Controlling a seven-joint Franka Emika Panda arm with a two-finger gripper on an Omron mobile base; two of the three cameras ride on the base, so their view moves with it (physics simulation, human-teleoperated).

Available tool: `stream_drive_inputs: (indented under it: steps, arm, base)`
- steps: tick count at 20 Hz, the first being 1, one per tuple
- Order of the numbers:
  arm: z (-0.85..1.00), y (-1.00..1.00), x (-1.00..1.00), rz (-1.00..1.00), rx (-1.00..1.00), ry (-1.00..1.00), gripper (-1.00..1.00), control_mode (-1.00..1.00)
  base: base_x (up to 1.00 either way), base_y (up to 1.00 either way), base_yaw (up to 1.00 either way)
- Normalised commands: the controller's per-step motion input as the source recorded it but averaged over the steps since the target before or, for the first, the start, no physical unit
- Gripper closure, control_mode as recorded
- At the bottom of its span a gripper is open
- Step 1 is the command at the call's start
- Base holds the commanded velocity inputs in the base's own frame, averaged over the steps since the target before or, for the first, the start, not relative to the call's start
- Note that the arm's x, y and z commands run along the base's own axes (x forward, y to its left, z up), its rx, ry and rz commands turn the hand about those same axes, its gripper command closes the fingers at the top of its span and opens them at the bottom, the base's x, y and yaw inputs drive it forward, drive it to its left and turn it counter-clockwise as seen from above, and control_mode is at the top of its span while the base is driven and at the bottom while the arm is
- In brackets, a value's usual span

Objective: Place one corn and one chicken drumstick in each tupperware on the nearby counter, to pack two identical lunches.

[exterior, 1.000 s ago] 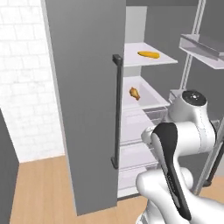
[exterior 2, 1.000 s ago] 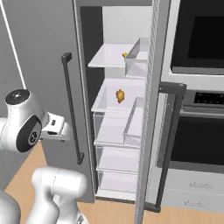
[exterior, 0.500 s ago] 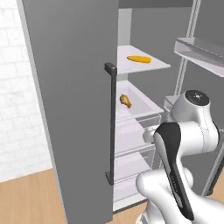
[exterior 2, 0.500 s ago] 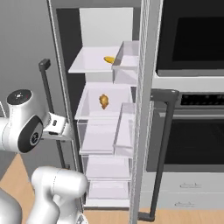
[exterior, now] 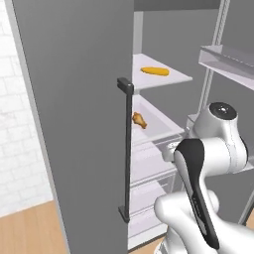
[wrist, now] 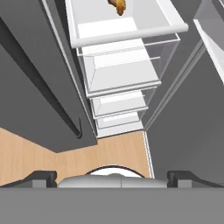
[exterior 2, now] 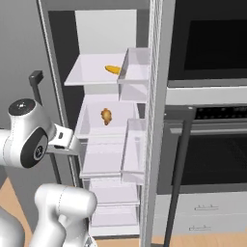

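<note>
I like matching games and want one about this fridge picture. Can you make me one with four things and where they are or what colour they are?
Things:
1. corn
2. chicken drumstick
3. fridge door handle
4. oven

Places or colours:
A. to the right of the fridge
B. on the top shelf
C. dark grey, upright on the open door
D. on the shelf below the top one

Right pairs: 1-B, 2-D, 3-C, 4-A

left base view: from behind-left, close, faces the open grey fridge's white shelves (exterior: pixel 158 79).
right base view: from behind-right, same shelves (exterior 2: pixel 91 75).
hand view: looks down the drawers (wrist: pixel 122 70) to the floor.
</note>
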Motion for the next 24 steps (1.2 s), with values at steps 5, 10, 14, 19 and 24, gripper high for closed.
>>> stream_drive_inputs:
  steps: [5, 10, 14, 19, 24]
  arm:
    - [0.00, 0.00, 0.00, 0.00, 0.00, 0.00, -1.00, 1.00]
    - [0.00, 0.00, 0.00, 0.00, 0.00, 0.00, -1.00, 1.00]
    - [0.00, 0.00, 0.00, 0.00, 0.00, 0.00, -1.00, 1.00]
    - [0.00, 0.00, 0.00, 0.00, 0.00, 0.00, -1.00, 1.00]
    - [0.00, 0.00, 0.00, 0.00, 0.00, 0.00, -1.00, 1.00]
  base:
    - [0.30, -0.14, -0.02]
    - [0.40, -0.34, 0.00]
    - [0.36, -0.28, 0.00]
    - [0.28, -0.04, 0.00]
    - [0.10, 0.00, 0.00]
